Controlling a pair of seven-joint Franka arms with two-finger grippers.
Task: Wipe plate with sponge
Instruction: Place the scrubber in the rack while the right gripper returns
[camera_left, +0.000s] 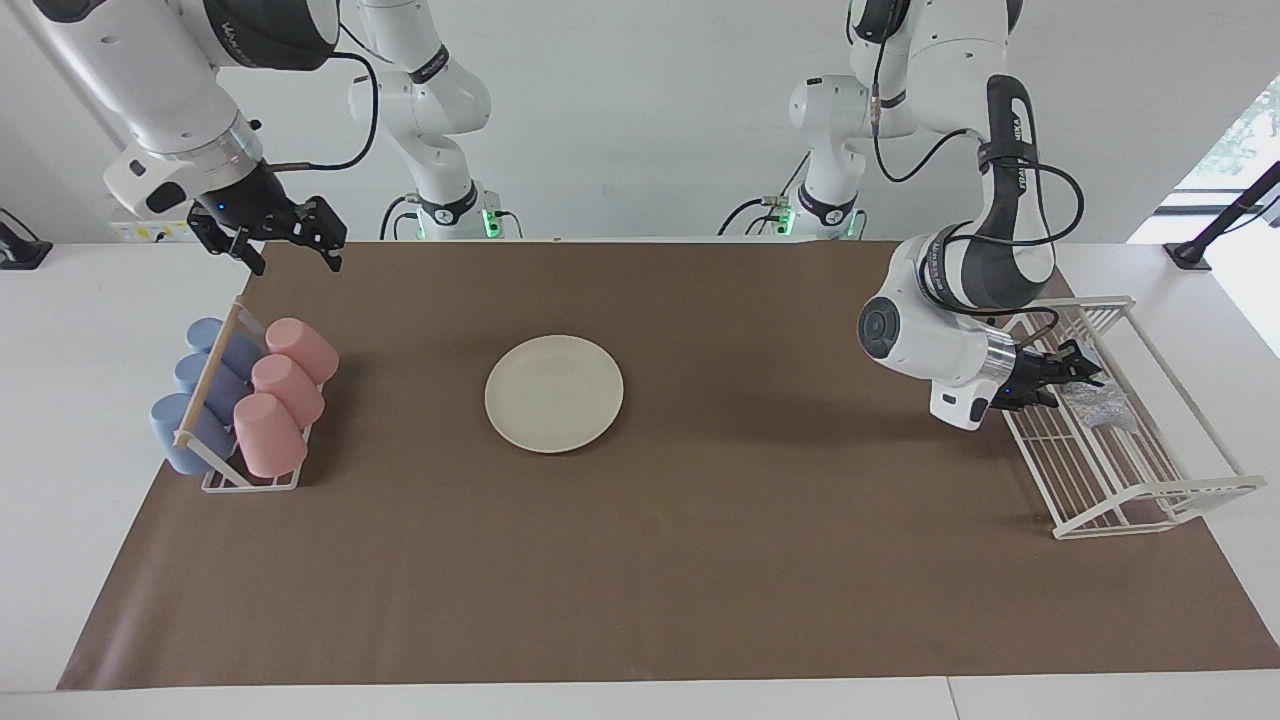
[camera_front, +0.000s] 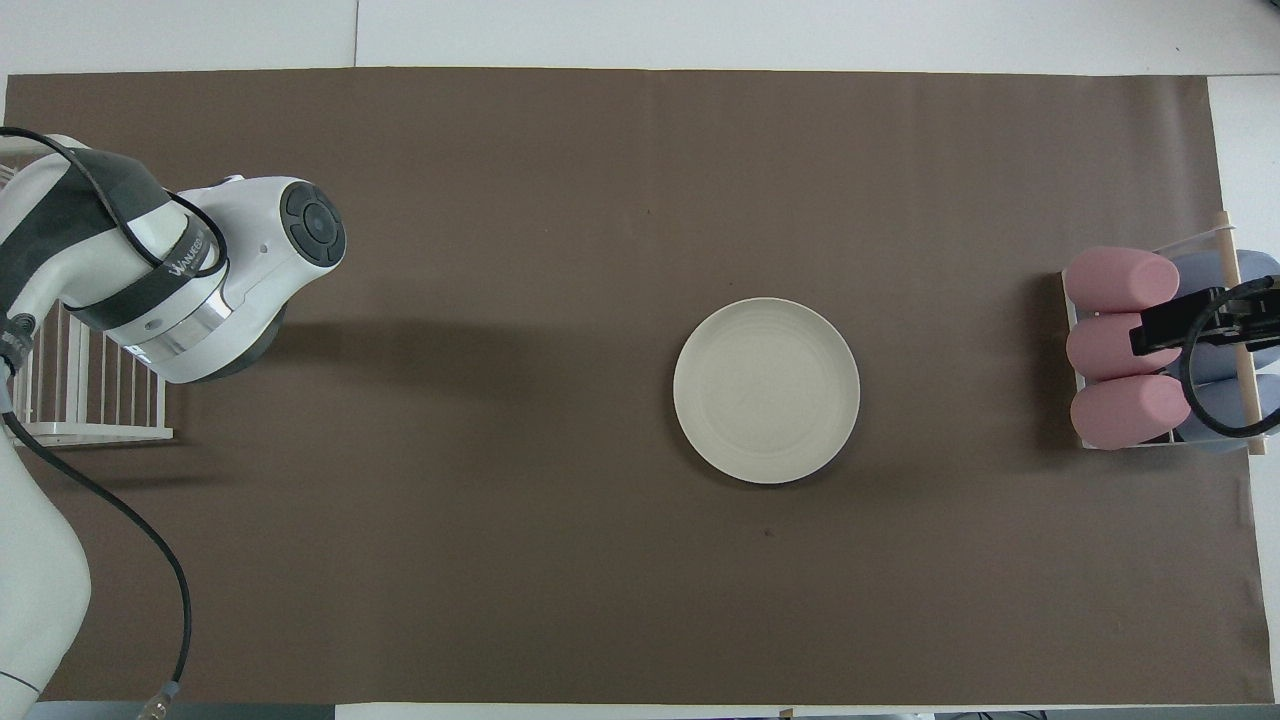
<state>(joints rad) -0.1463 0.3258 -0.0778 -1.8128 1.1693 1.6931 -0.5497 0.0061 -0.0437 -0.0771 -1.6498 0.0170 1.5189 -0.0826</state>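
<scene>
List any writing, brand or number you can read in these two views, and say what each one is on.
Band lettering on the left arm, overhead view: a brand word, too blurred to read with certainty.
Lettering on the same arm's black cover, facing view: too small to read.
Lettering on the right arm: unreadable.
Plate, sponge, cups, wire rack: no text.

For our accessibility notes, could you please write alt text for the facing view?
A cream plate lies alone mid-table on a brown mat. The left hand, open, is at a white wire rack beside the silvery sponge lying in it. The right hand, open, hangs above a rack of pink and blue cups.
</scene>
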